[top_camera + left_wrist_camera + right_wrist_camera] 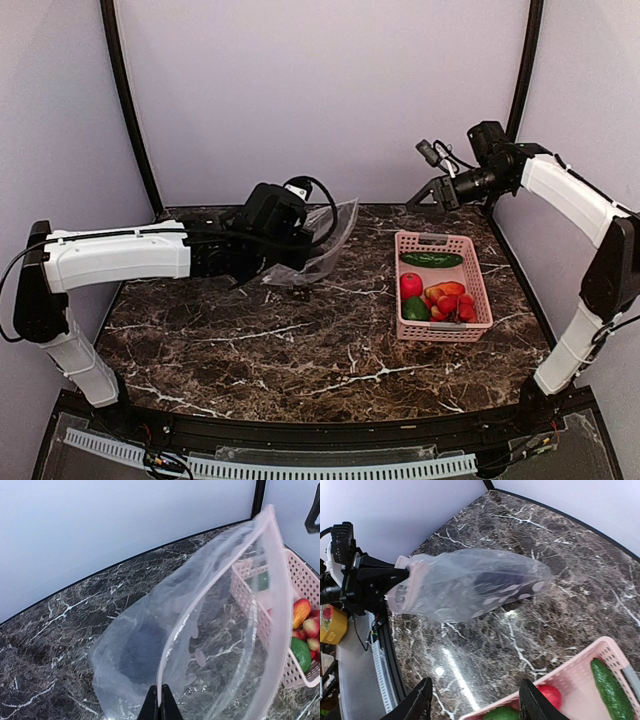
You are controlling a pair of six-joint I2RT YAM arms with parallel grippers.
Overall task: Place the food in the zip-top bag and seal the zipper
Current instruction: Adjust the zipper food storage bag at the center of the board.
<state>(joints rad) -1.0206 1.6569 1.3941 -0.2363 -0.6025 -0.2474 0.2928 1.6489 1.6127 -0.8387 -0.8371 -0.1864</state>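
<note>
My left gripper (160, 706) is shut on the zipper (182, 624) of the clear zip-top bag (328, 232) and holds it off the table at the back left, mouth gaping toward the basket. A dark eggplant (501, 581) shows through the plastic inside the bag (470, 585). The rest of the food lies in the pink basket (478, 277): a green cucumber (432, 259), a red fruit (411, 284), a green pepper (416, 309), an orange piece (451, 289) and strawberries (462, 308). My right gripper (477, 705) hangs open and empty, high over the basket's far end (425, 195).
The pink basket (600, 656) stands on the right of the dark marble table (300, 350). Pale walls close the back and sides. The left arm (120, 255) stretches across the table's left half.
</note>
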